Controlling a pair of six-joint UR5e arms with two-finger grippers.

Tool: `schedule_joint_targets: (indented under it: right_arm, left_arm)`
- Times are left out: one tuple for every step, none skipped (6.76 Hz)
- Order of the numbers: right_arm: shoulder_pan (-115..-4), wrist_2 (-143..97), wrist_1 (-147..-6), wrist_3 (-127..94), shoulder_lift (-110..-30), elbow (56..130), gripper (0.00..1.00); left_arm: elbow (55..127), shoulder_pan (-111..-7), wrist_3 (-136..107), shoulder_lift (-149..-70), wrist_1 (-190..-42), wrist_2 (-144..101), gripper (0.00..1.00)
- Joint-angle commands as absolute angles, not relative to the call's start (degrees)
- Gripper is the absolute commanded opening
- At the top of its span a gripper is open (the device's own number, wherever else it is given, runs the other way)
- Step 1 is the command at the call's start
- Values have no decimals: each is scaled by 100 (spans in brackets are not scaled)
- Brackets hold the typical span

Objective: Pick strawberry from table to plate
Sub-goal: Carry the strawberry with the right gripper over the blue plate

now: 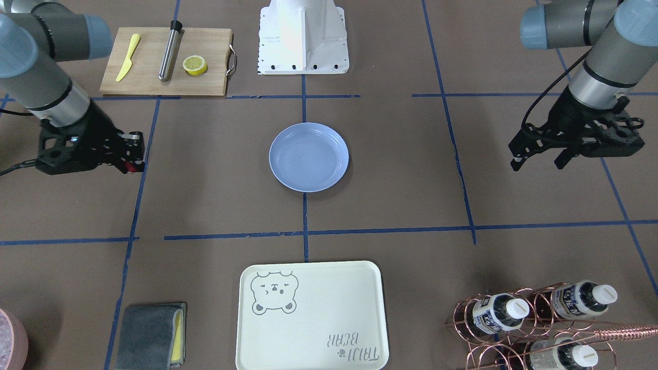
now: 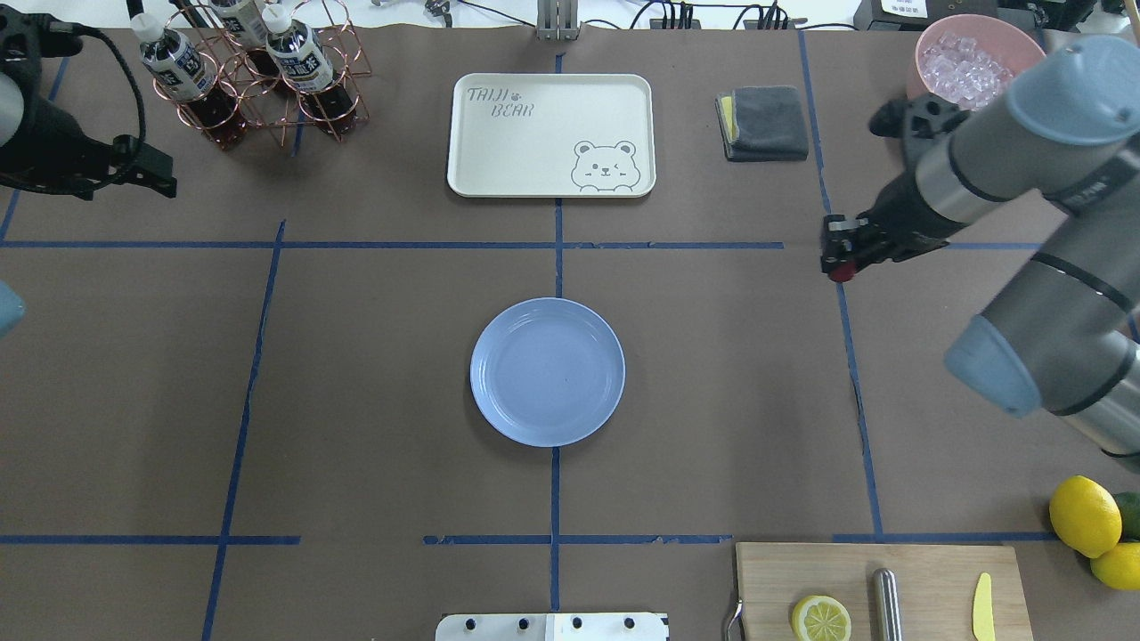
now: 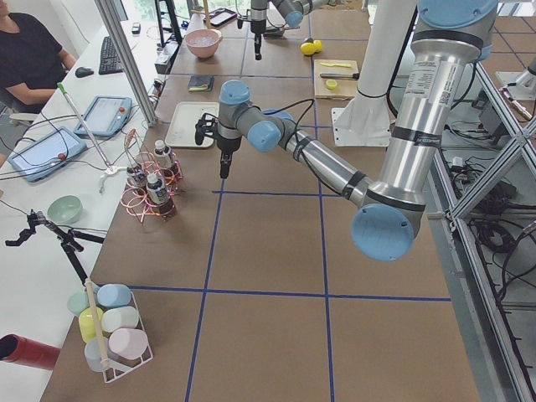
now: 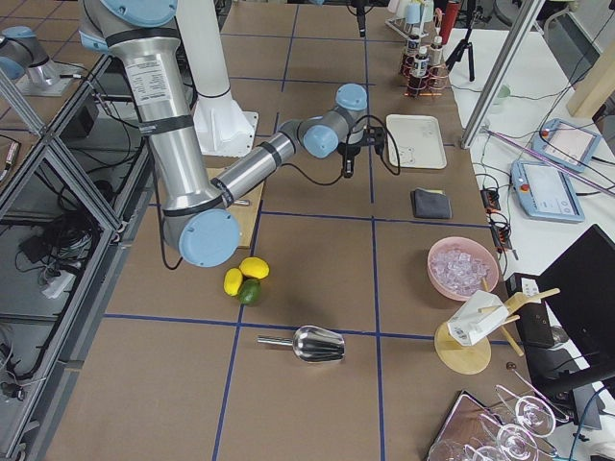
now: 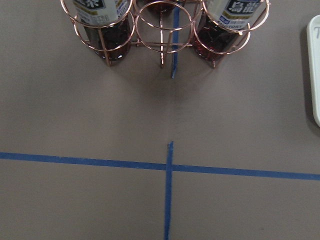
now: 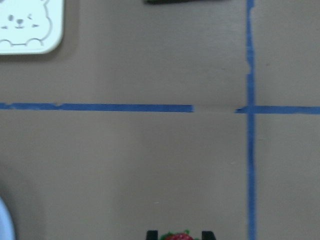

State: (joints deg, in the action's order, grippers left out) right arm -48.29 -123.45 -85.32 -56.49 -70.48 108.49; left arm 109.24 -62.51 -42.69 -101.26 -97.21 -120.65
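The strawberry [image 6: 177, 236], small and dark red, sits between the fingertips of my right gripper [image 2: 837, 267], which is shut on it. The front view shows it as a red spot [image 1: 131, 167] at the tip of that gripper [image 1: 134, 163], above the brown paper table [image 2: 374, 374] and well off to the side of the plate. The light-blue plate [image 2: 547, 371] lies bare at the table's centre [image 1: 308, 156]. My left gripper [image 1: 537, 160] hangs open and holds nothing on the opposite side, near the bottle rack [image 2: 156, 178].
A wooden cutting board [image 2: 926, 570] carries a lemon half [image 2: 820, 617], a metal rod and a yellow knife. Whole lemons [image 2: 1084, 515] lie beside it. The cream bear tray [image 2: 499, 151], grey cloth [image 2: 764, 123], pink ice bowl [image 2: 971, 55] and copper rack of bottles [image 2: 258, 71] line the far edge.
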Motion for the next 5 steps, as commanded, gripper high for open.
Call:
schedule_joint_targets:
  right_arm:
    - [-3688, -11519, -8885, -6755, -6120, 10776, 0]
    - [-3352, -11218, -8877, -7055, -5804, 10575, 0]
    - [-3027, -10867, -8868, -7284, -5244, 9973, 0]
    - [-2728, -10524, -8851, -7434, -4751, 9314, 0]
    - [-2481, -10207, -8842, -7601, -4337, 8742, 0]
  left_arm:
    - [10636, -6896, -2574, -9652, -9677, -12059, 100]
    - [10391, -7230, -1783, -9537, -9685, -12041, 100]
    - [10154, -7538, -1271, -9536, -9686, -12050, 100]
    - [9995, -7637, -1039, -9536, -9686, -12050, 100]
    - [9837, -7733, -837, -9536, -9694, -12067, 100]
